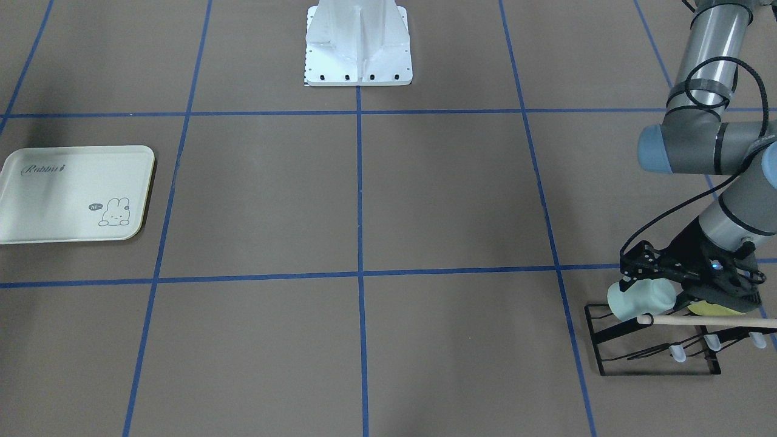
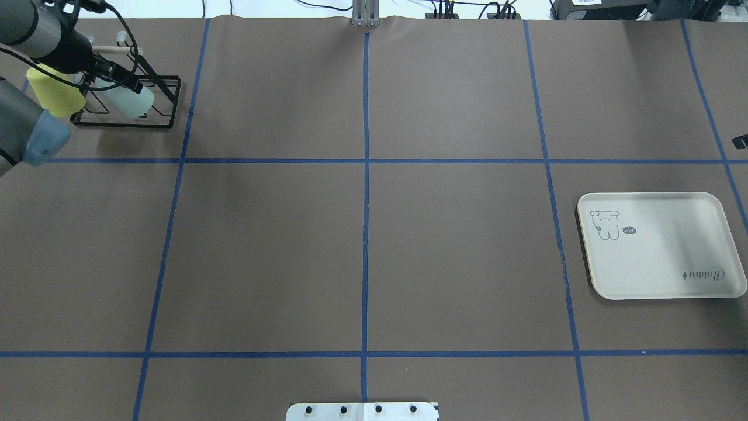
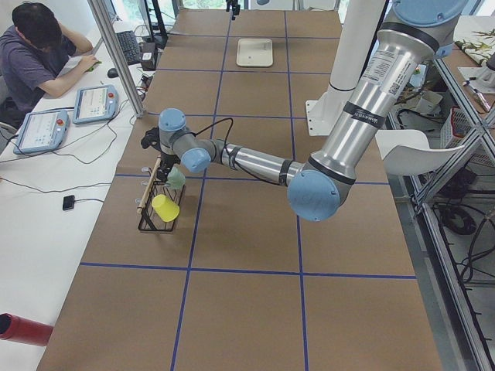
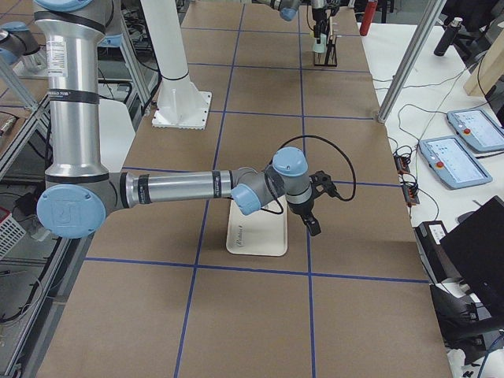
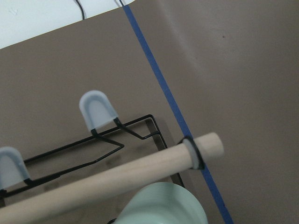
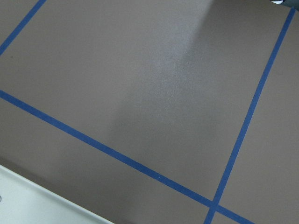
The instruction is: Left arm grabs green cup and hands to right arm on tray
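Observation:
The mint-green cup point(image 1: 640, 298) lies tilted at the end of a black wire rack point(image 1: 652, 358), at the table's far left corner in the overhead view point(image 2: 133, 100). My left gripper point(image 1: 637, 276) straddles the cup, one finger point(image 1: 644, 260) lying along its top, and is still wide open. The left wrist view shows the cup's rim point(image 5: 163, 205) just under the rack's wooden rod point(image 5: 117, 179). The cream tray point(image 2: 660, 275) lies bare at the right. My right gripper point(image 4: 313, 223) hangs beside the tray point(image 4: 256, 232); it is open.
A yellow-green cup point(image 2: 54, 90) sits on the same rack, right beside the left wrist. White-capped pegs point(image 5: 97, 108) stand on the rack's far side. The robot's white base point(image 1: 358, 42) is at the table's middle edge. An operator point(image 3: 35, 46) sits beyond the table.

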Controlling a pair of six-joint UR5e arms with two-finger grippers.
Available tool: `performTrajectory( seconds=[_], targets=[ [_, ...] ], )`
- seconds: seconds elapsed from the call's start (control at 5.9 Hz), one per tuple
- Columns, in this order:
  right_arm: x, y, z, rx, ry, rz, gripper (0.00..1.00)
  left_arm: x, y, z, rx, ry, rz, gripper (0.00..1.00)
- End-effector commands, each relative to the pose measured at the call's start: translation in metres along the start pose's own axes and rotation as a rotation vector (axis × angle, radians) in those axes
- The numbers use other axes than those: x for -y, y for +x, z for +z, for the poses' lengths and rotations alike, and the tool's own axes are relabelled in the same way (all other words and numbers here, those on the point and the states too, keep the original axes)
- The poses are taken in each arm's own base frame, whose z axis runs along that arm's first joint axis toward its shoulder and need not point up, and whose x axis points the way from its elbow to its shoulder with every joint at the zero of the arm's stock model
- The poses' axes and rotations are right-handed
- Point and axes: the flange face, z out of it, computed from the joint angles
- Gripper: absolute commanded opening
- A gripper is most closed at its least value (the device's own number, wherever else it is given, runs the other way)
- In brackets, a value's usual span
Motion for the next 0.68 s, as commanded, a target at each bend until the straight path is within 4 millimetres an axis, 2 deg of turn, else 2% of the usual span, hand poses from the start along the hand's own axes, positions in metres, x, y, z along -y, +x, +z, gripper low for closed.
performTrajectory(
  seconds=[0.0,0.34,0.51],
  targets=[
    [-0.0001,0.0,0.0001,0.0,0.0,0.0,1.0,-0.002,-0.0033,0.0041,0.005,-0.01,0.029,0.94],
    [-0.0001,0.0,0.0001,0.0,0.0,0.0,1.0,-0.0047,-0.0105,0.012,0.011,-0.028,0.055,0.94],
    [-0.0001,0.0,0.0001,0.0,0.0,0.0,1.0,-0.0047,-0.0105,0.0121,0.011,-0.028,0.055,0.9]
  ],
)
